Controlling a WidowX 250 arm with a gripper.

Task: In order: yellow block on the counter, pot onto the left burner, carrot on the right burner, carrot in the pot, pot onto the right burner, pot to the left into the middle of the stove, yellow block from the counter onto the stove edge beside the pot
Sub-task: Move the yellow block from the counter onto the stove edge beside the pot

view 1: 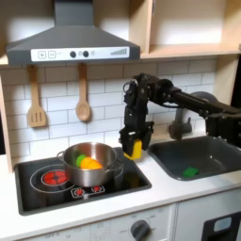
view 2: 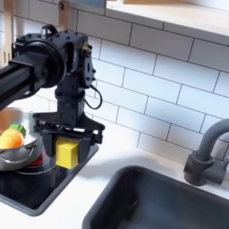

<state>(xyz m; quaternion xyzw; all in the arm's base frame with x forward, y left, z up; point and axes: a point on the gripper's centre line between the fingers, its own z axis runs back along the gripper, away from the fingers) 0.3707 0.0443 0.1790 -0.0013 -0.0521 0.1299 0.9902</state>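
In the first exterior view, my gripper point(view 1: 136, 148) is clamped on the yellow block point(view 1: 136, 149), beside the pot point(view 1: 89, 164) holding the carrot point(view 1: 90, 164) on the stove point(view 1: 56, 194). A sink point(view 1: 201, 158) lies right.

In the second exterior view, the block sits low over the stove's point(view 2: 40, 191) edge; a faucet point(view 2: 207, 154) stands right.

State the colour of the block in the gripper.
Bright yellow block, clearest in the second exterior view.
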